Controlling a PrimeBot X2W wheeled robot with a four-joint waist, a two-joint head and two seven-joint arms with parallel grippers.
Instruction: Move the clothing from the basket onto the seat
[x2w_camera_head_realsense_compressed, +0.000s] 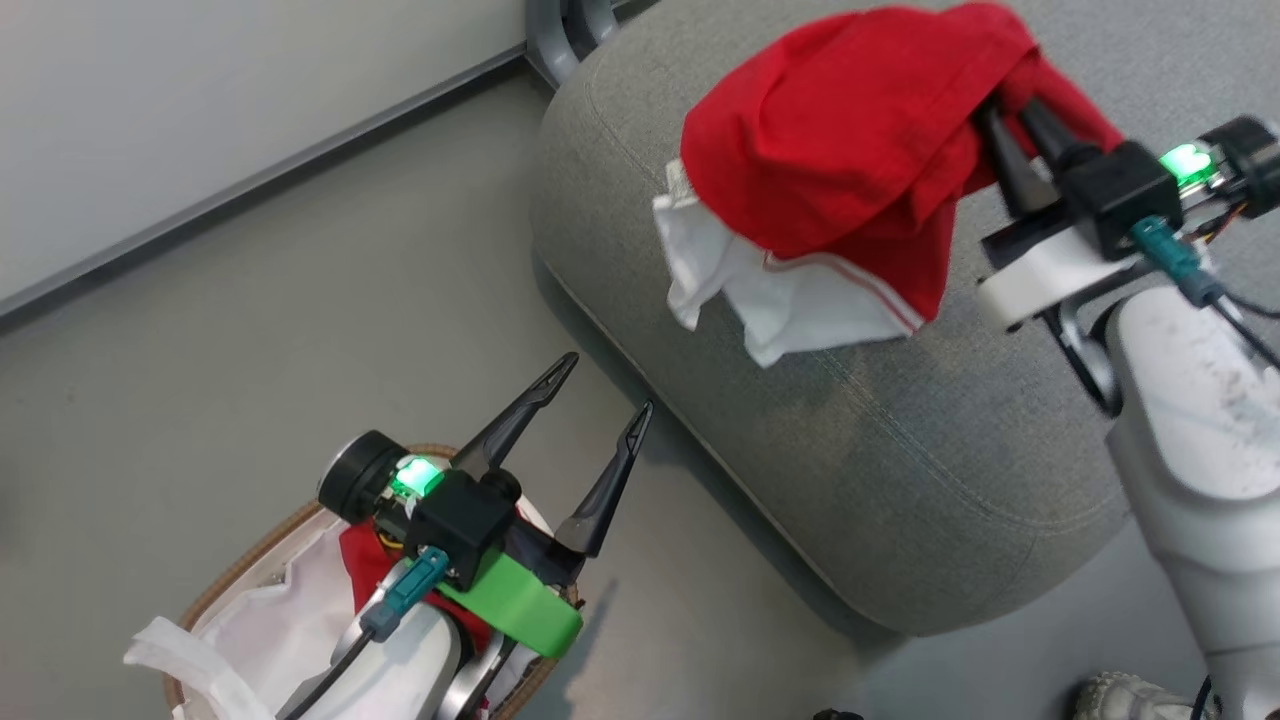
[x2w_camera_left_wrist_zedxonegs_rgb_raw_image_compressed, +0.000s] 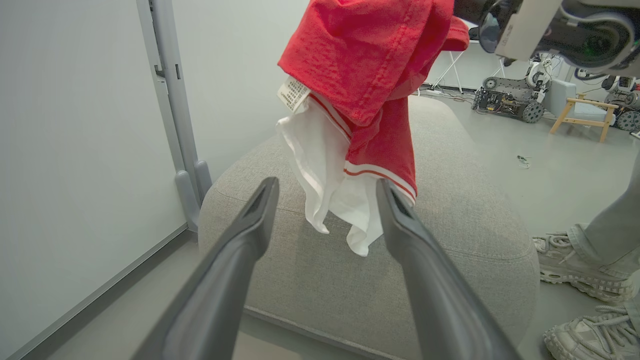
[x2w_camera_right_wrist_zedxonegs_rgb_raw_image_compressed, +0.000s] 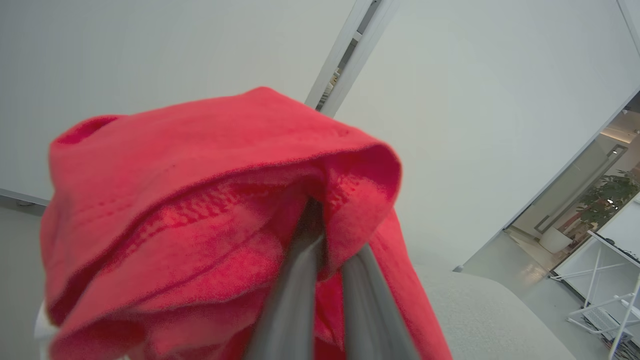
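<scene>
Right gripper (x2w_camera_head_realsense_compressed: 1012, 135) clamped on the red clothing (x2w_camera_head_realsense_compressed: 840, 150), arm reaching across and holding it bunched in the air above the grey seat (x2w_camera_head_realsense_compressed: 900, 470), white sleeve dangling. Left gripper (x2w_camera_head_realsense_compressed: 608, 385) spread wide and empty, over the basket (x2w_camera_head_realsense_compressed: 235, 570) on the grey floor (x2w_camera_head_realsense_compressed: 300, 330), more red fabric inside. A person's shoes (x2w_camera_left_wrist_zedxonegs_rgb_raw_image_compressed: 580, 265) stand beside the seat.

A bright red fabric garment (x2w_camera_right_wrist_zedxonegs_rgb_raw_image_compressed: 190, 200) is clamped in the dark-fingered right gripper (x2w_camera_right_wrist_zedxonegs_rgb_raw_image_compressed: 325, 245) (fingertips buried in folds); a grey upholstered seat (x2w_camera_right_wrist_zedxonegs_rgb_raw_image_compressed: 495, 315) is seen beyond.
</scene>
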